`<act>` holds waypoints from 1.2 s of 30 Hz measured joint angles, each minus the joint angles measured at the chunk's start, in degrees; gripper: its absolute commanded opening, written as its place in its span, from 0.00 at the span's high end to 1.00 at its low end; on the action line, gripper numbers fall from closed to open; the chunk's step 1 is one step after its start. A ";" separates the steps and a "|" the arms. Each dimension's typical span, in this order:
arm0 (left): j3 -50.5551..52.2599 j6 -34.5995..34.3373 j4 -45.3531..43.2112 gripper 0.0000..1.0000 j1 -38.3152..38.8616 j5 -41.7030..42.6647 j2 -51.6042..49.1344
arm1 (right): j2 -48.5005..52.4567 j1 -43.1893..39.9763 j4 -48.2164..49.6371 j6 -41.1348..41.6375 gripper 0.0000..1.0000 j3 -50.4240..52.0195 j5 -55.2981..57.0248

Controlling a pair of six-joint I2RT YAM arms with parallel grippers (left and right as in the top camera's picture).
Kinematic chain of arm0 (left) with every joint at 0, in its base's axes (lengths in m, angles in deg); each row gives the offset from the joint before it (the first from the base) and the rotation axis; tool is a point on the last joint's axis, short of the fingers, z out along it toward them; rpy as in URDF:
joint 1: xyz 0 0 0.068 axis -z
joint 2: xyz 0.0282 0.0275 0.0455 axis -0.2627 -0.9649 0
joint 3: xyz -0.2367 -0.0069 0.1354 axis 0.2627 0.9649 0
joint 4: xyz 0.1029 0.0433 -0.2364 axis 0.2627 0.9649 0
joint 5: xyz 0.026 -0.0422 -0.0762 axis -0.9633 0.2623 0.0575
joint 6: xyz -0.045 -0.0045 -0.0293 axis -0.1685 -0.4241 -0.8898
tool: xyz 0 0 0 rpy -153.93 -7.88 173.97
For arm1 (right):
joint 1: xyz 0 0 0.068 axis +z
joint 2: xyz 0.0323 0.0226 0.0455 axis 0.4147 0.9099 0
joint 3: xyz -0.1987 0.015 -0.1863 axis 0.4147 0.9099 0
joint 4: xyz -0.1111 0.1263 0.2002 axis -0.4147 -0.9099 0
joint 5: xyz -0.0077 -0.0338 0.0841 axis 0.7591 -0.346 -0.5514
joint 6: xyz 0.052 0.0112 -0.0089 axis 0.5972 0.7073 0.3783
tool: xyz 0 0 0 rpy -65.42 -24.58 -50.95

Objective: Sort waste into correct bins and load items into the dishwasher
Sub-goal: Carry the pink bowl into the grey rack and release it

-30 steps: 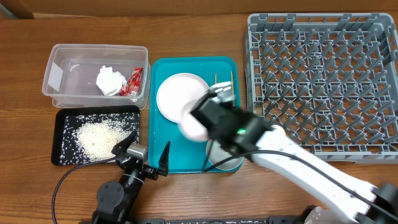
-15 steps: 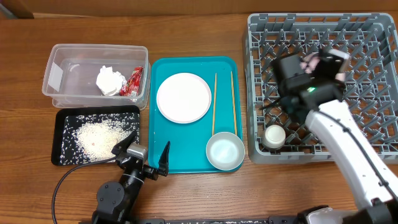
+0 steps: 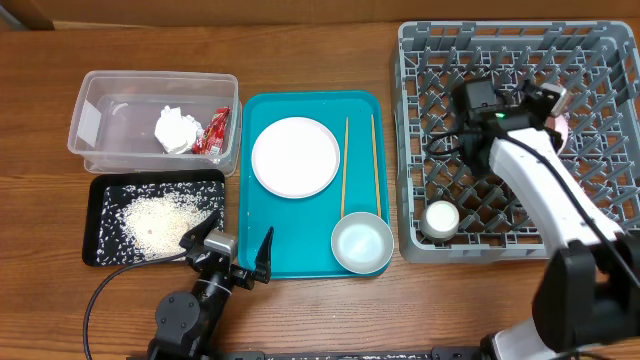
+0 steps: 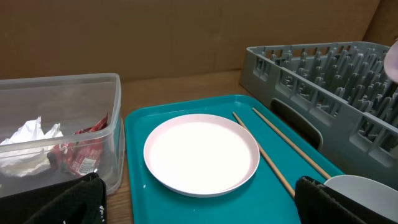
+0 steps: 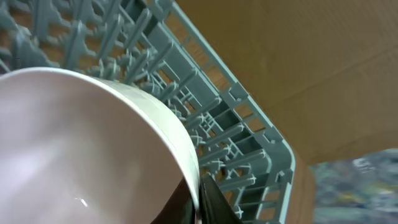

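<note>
My right gripper (image 3: 548, 108) is shut on the rim of the pale pink bowl (image 3: 563, 129) and holds it over the right part of the grey dish rack (image 3: 600, 60). In the right wrist view the bowl (image 5: 81, 149) fills the lower left of the frame, its rim pinched between the fingers (image 5: 202, 199). A white cup (image 3: 441, 218) sits in the rack's front left corner. The plate (image 3: 295, 157), two chopsticks (image 3: 345, 165) and the grey bowl (image 3: 361, 243) lie on the teal tray (image 3: 300, 255). My left gripper (image 3: 235, 255) is open and empty at the tray's front edge.
The clear tub (image 3: 100, 130) at the left holds the white tissue (image 3: 175, 130) and the red wrapper (image 3: 215, 132). In front of it the black tray (image 3: 105, 250) holds rice (image 3: 160, 220). The left wrist view shows the plate (image 4: 201, 154) and the chopsticks (image 4: 264, 155).
My right arm has carried the pink bowl from over the teal tray rightwards to over the right part of the dish rack. The left arm has not moved.
</note>
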 measured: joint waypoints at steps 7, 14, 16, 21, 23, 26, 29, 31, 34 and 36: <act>0.00 0.00 0.00 0.00 0.00 0.00 0.00 | 2.86 0.00 -1.75 0.02 0.96 0.02 2.67; 0.00 0.02 0.00 0.00 0.00 0.00 0.00 | 2.89 5.18 -4.26 0.48 0.96 0.00 2.43; 0.00 0.00 0.00 0.00 0.00 0.00 0.00 | 3.13 6.71 -5.25 0.50 0.96 0.02 2.51; 0.00 0.00 0.00 0.00 0.00 0.00 0.00 | 3.17 7.85 -7.76 2.12 0.96 0.00 2.58; 0.00 0.00 0.00 0.00 0.00 0.00 0.00 | 3.17 7.85 -8.11 2.45 0.96 0.00 2.49; 0.00 0.00 0.00 0.00 0.00 0.00 0.00 | 3.19 7.85 -8.13 2.80 0.96 0.00 2.86; 0.00 0.00 0.00 0.00 0.00 0.00 0.00 | 3.30 7.82 -7.32 2.80 0.96 -0.11 3.76; 0.00 0.00 0.00 0.00 0.00 0.00 0.00 | 3.39 7.63 -5.55 2.75 0.96 -0.15 4.37; 0.00 0.00 0.00 0.00 0.00 0.00 0.00 | 3.39 6.82 -2.32 2.56 0.96 -0.24 4.76; 0.00 0.02 0.00 0.00 0.00 0.00 0.00 | 3.39 5.79 0.07 1.79 0.96 -0.26 4.79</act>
